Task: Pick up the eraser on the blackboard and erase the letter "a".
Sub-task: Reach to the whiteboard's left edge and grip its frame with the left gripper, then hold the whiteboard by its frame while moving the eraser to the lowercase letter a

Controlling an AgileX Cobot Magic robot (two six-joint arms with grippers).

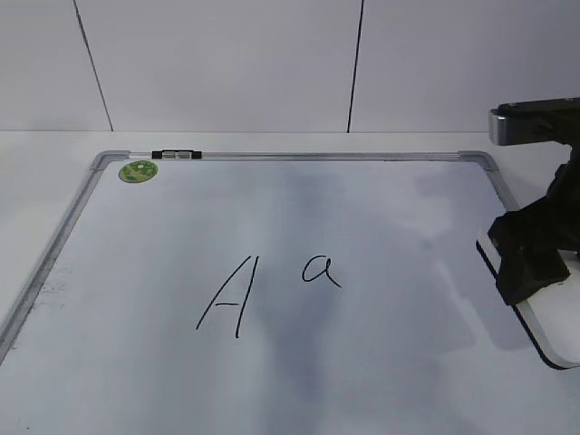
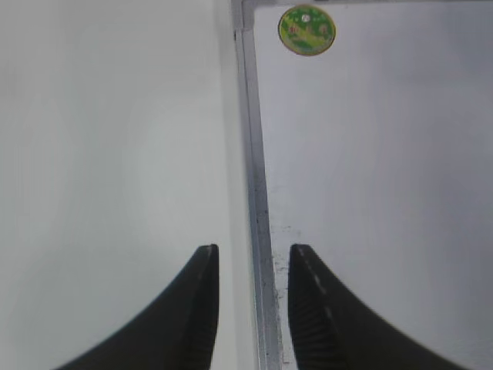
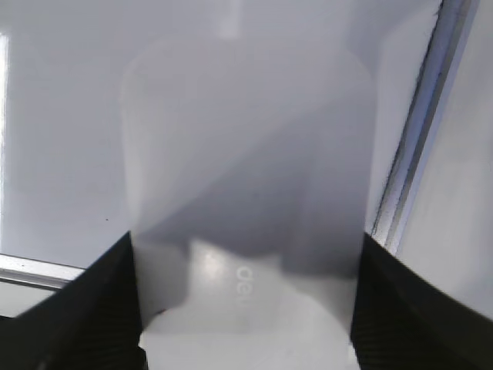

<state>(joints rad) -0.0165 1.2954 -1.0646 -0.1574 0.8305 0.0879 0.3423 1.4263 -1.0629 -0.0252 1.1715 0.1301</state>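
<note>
The blackboard [image 1: 381,208] is a white dry-erase board with a silver frame, lying flat. The small letter "a" [image 1: 321,270] is written near its middle, right of a taller capital "A" [image 1: 227,297]. The eraser [image 1: 555,328], white with a black underside, is at the board's right edge. My right gripper [image 1: 533,258] is shut on it. In the right wrist view the eraser [image 3: 246,177] fills the gap between the jaws [image 3: 246,237], with both fingers against its sides. My left gripper [image 2: 252,248] is open and empty over the board's left frame rail [image 2: 258,193]. It is out of the exterior view.
A round green sticker [image 1: 138,170] sits in the board's far left corner and also shows in the left wrist view [image 2: 306,29]. A small black-and-silver clip [image 1: 177,155] sits on the far frame rail. A white tiled wall stands behind the table.
</note>
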